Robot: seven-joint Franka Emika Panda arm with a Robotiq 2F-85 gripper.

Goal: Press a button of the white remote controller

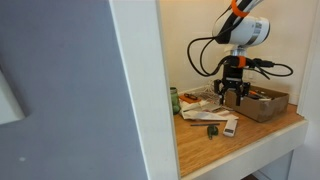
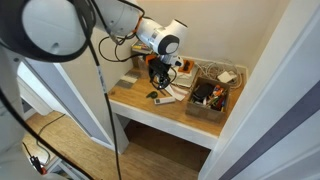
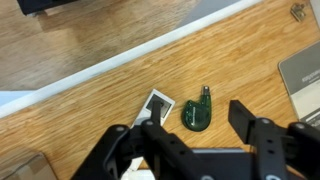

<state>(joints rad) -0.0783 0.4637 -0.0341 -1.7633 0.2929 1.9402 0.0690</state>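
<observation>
- Gripper hangs over the wooden worktop, pointing down. Its tips are clear of the surface and touch nothing.
- Fingers are spread wide with nothing between them. The wrist view shows both dark fingers at the bottom of the frame with a clear gap.
- The white remote controller lies flat on the worktop near its front edge, below the gripper in an exterior view and apart from it.
- Wrist view: only one end of the remote shows, white with a darker patch. The rest is hidden behind the gripper body. That end lies behind the tip of the finger at frame left.
- A small dark green round object with a short stem lies just beside the remote and is not touching it. In an exterior view it is on the side of the remote away from the box.
- The brown box stands on the worktop behind and beside the remote, full of mixed items. It is much bigger than the remote and apart from it.
- White papers lie further back on the worktop, behind the green object.
- In the exterior view looking down from above, the gripper is over the middle of the worktop with the box to one side. The remote is small there but can be picked out.
- I cannot tell which button the gripper is over.
</observation>
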